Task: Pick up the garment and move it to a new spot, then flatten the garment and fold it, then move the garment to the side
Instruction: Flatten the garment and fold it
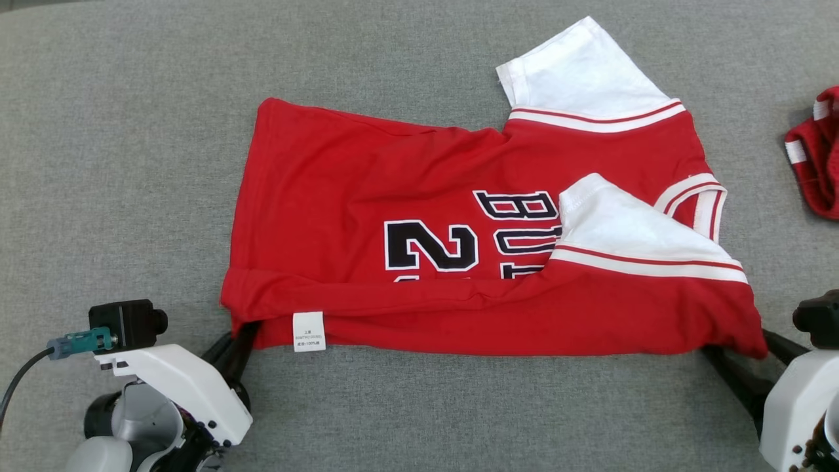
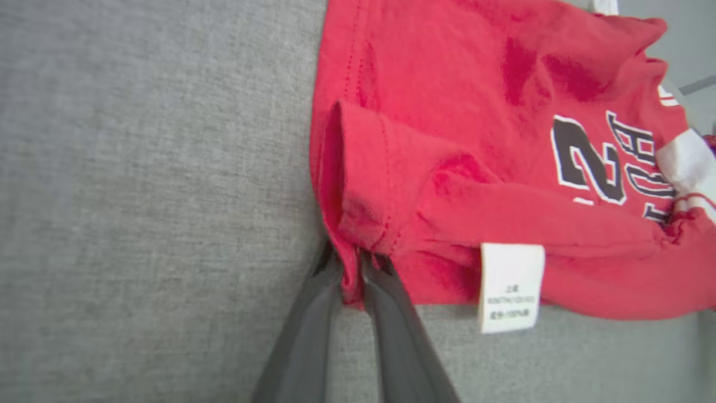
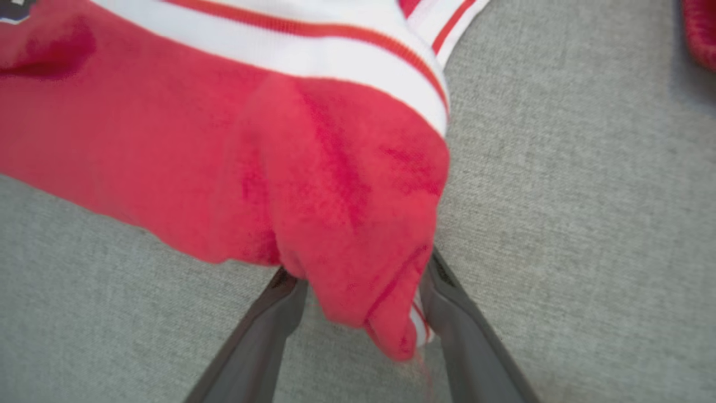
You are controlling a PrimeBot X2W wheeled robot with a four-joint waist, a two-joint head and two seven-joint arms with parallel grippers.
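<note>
garment (image 1: 459,196): red jersey, spread on the grey desk (image 1: 131,164), hem end to the left, collar end to the right, near long edge folded up over the lower part of the black number and lettering
left gripper (image 2: 352,267): narrow, pinched on the near hem corner of the garment, red cloth caught between the fingers
right gripper (image 3: 361,270): wide, one finger each side of the near shoulder corner, cloth bunched in the gap
care label (image 1: 309,332): white, at the near edge, just beside the left gripper
white sleeves (image 1: 577,72): one flat at the far side, the other turned in over the lettering
red-and-white cloth (image 1: 816,154): at the desk's right edge, well apart from the garment
</note>
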